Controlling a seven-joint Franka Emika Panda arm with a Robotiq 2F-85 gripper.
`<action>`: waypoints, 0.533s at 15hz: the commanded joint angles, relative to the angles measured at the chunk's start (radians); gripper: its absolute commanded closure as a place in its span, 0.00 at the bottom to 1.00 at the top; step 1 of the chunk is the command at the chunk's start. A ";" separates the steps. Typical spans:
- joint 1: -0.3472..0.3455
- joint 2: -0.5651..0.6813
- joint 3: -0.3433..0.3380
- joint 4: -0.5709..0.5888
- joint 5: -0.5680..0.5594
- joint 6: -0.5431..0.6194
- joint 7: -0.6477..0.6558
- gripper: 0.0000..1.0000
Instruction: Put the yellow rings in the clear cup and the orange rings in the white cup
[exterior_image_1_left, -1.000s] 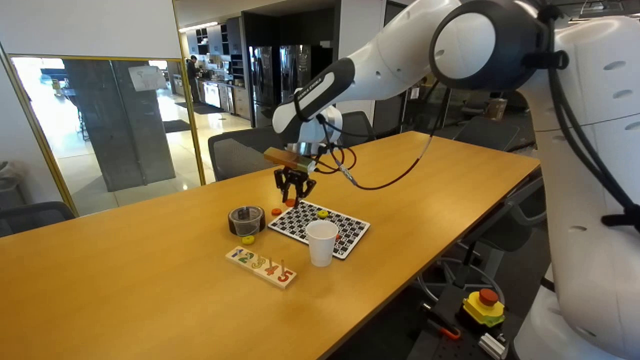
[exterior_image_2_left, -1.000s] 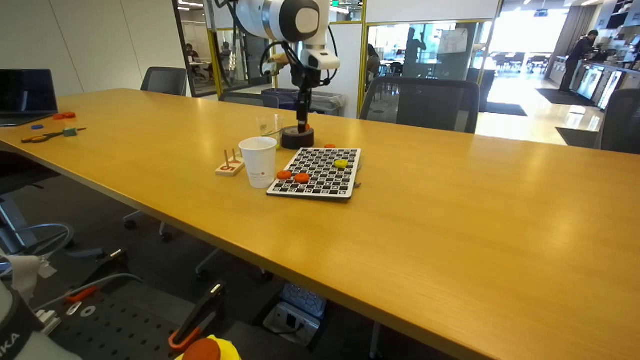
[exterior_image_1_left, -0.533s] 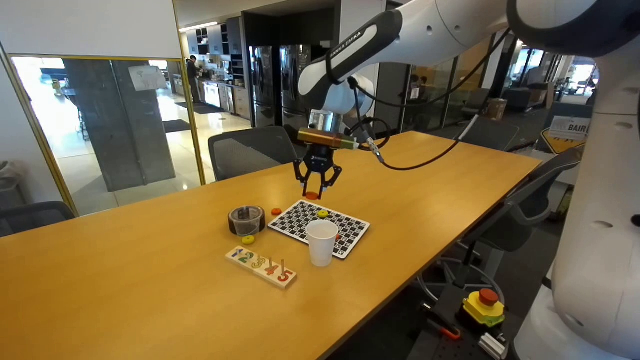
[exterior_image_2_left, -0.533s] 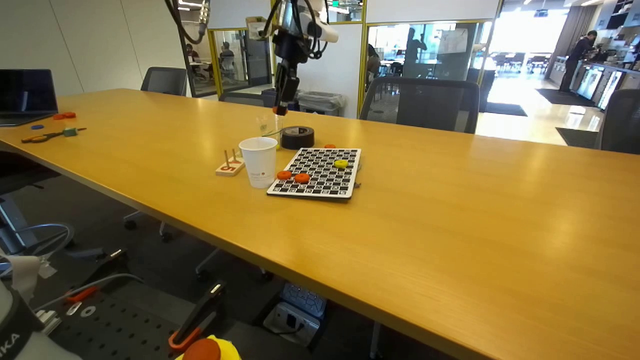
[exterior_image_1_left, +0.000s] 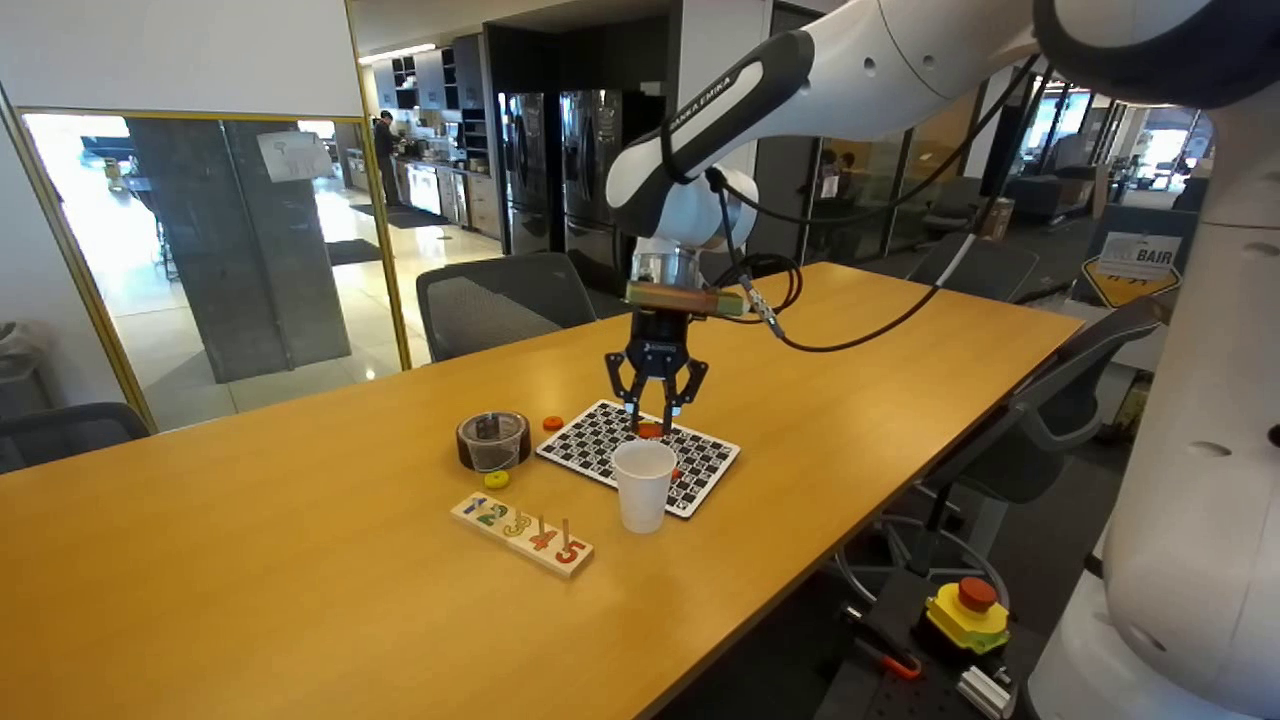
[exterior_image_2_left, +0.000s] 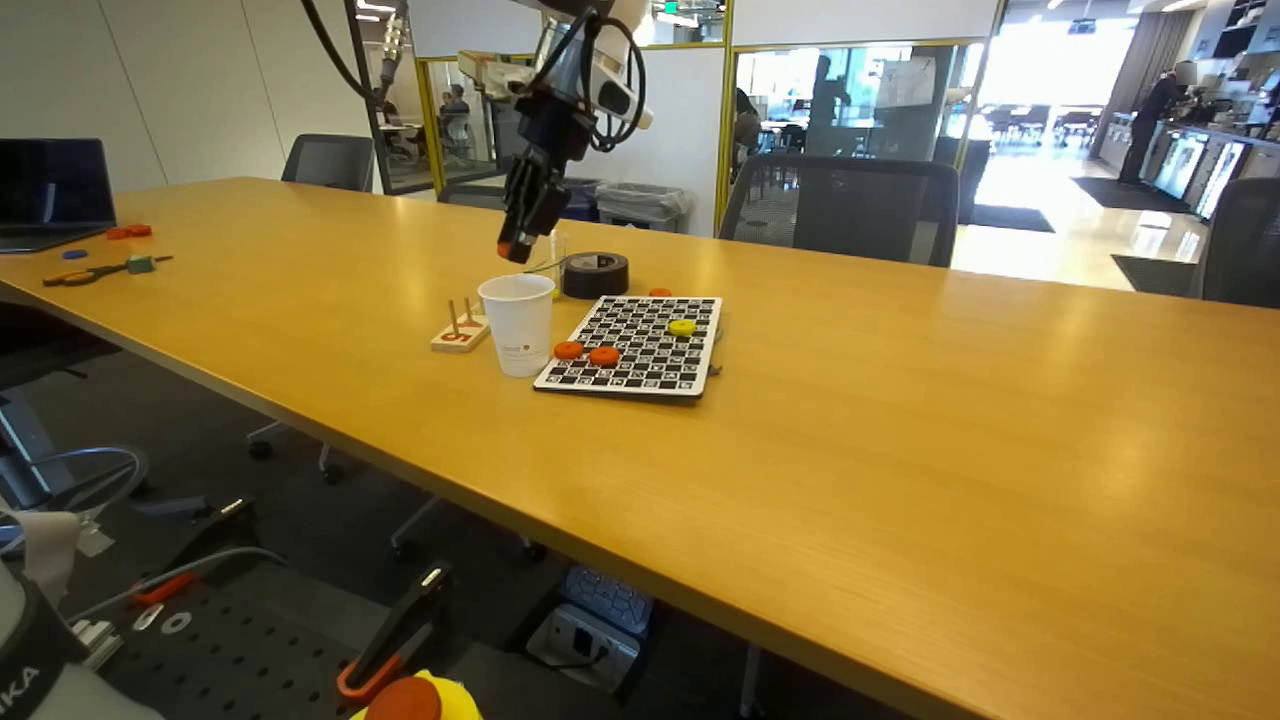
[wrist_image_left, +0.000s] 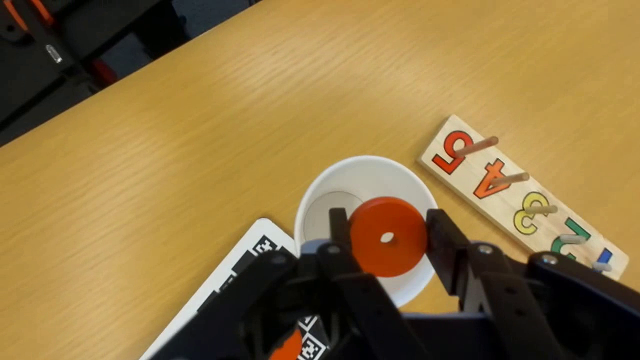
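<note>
The gripper (exterior_image_1_left: 651, 430) pinches an orange ring (wrist_image_left: 406, 235) just above the upright white cup (exterior_image_1_left: 643, 502), not touching it. In the wrist view the ring lies over the cup's mouth, so the drop is probably straight down.

An end effector (wrist_image_left: 387, 232), an orange ring (wrist_image_left: 385, 215) in its grip, hangs above the open mouth of the white cup (wrist_image_left: 370, 172), a gap of air separating ring and rim. The checkered board (exterior_image_2_left: 645, 345) lies just beside the cup; on the opposite side, the upright pegs (wrist_image_left: 477, 146) of the numbered board (wrist_image_left: 507, 200) crowd any low approach. Farther off, the clear cup (exterior_image_1_left: 495, 460) and a black tape roll (exterior_image_2_left: 595, 285) stand close together, while bare tabletop (exterior_image_2_left: 950, 430) stretches wide past the checkered board.
</note>
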 joint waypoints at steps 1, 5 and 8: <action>0.006 0.024 0.001 -0.005 0.028 0.001 -0.033 0.83; 0.016 0.054 0.000 -0.005 0.018 0.058 0.004 0.83; 0.021 0.064 0.000 -0.010 0.012 0.090 0.014 0.83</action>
